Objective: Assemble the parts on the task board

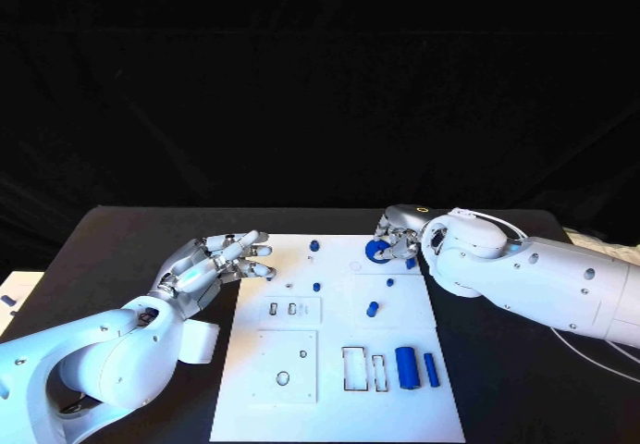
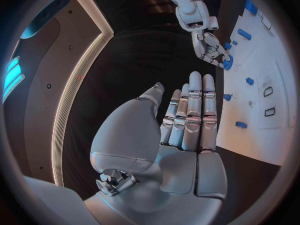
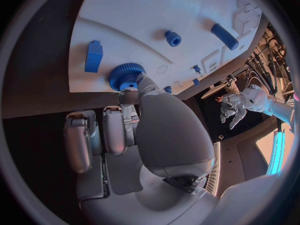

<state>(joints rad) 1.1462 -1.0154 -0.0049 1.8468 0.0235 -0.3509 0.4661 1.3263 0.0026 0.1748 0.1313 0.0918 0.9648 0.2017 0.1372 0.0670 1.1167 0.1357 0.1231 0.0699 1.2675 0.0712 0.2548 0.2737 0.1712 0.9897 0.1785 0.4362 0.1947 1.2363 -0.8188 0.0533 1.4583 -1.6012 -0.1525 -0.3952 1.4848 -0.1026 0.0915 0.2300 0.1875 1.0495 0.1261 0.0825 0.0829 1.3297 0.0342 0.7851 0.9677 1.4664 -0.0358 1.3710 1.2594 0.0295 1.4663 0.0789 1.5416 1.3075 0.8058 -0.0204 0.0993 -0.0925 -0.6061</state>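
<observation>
Right wrist view: right hand [image 3: 128, 92] is pinching the blue gear [image 3: 125, 75] at the task board [image 3: 144, 15].
Left hand [image 1: 220, 264] is hovering open; next, probably seating the gear squarely.

I see a black table [image 1: 120, 240] with the white task board [image 1: 400, 407] lying flat on its middle, long side running away from me. Just off the board's left edge, a small white block [image 1: 202, 342] sticks out from the left arm. At the table's far left edge I see a pale flat thing [image 1: 11, 301] with a small blue mark on it; I cannot tell what it is. Near the right edge, a thin white cable [image 1: 587, 356] trails over the black surface.
</observation>
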